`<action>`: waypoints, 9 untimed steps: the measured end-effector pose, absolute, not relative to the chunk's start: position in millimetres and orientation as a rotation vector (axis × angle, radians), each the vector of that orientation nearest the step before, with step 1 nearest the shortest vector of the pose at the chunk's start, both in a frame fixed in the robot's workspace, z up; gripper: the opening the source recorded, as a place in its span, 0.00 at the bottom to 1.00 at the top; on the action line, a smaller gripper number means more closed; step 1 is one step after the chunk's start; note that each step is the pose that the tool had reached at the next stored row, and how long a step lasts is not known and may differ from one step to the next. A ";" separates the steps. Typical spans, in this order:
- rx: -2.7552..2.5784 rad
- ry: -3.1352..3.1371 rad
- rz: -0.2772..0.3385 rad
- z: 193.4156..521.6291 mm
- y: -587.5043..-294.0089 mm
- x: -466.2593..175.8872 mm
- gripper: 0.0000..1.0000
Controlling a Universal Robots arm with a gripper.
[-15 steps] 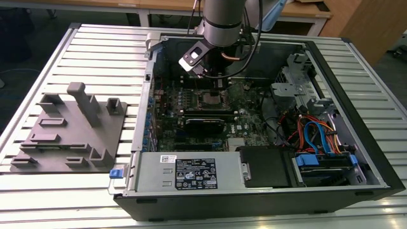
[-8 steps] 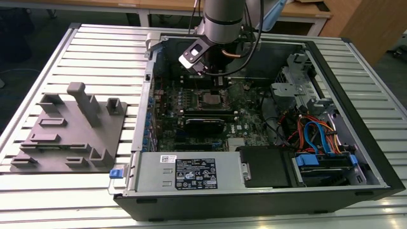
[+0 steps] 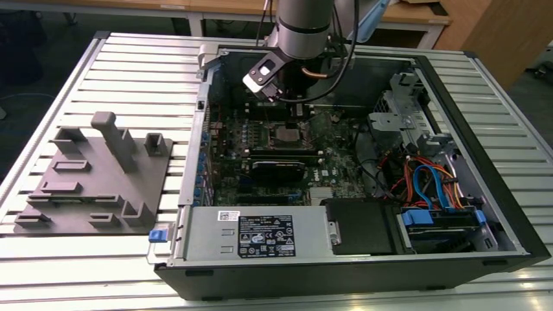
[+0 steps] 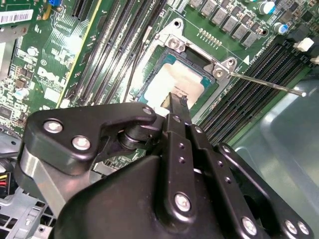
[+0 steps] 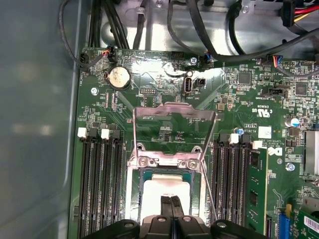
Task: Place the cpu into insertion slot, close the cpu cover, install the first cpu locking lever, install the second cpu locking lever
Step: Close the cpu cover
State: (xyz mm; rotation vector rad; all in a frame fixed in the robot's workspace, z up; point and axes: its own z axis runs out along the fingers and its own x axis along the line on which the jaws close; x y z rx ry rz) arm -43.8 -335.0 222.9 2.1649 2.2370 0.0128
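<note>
The cpu (image 5: 167,188) (image 4: 172,82), a silvery square chip, lies flat in the insertion slot (image 5: 133,191) (image 3: 286,134) on the green motherboard. My gripper (image 5: 171,208) (image 4: 178,99) is shut, its two thin black fingers pressed together just over the chip's near edge with nothing seen between them. The cpu cover (image 5: 174,110) stands swung open on its hinge (image 5: 168,161) at the slot's far side. Two thin wire locking levers (image 5: 135,134) (image 5: 211,142) are raised beside it; one lever (image 4: 266,83) juts out sideways in the second wrist view.
Long black memory slots (image 5: 99,184) (image 5: 232,184) flank the socket. A coin battery (image 5: 118,77) and black cables (image 5: 199,30) lie beyond it. The case wall (image 5: 35,124) is close by. A grey fixture plate (image 3: 95,175) sits at the exterior view's left, and a power supply (image 3: 259,236) fills the case's near end.
</note>
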 end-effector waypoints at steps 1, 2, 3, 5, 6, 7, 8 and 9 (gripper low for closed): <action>2.166 2.239 0.010 222.8 -334.9 -43.5 0.10; 2.168 2.240 0.007 222.7 -335.0 -43.3 0.10; 2.168 2.240 0.005 222.8 -335.0 -43.3 0.10; 2.168 2.240 0.005 222.8 -335.0 -43.3 0.10; 2.168 2.240 0.005 222.8 -335.0 -43.3 0.10; 2.168 2.241 0.005 222.7 -335.0 -43.3 0.10; 2.168 2.241 0.005 222.8 -335.0 -43.3 0.10; 2.168 2.241 0.005 223.2 -335.0 -43.3 0.10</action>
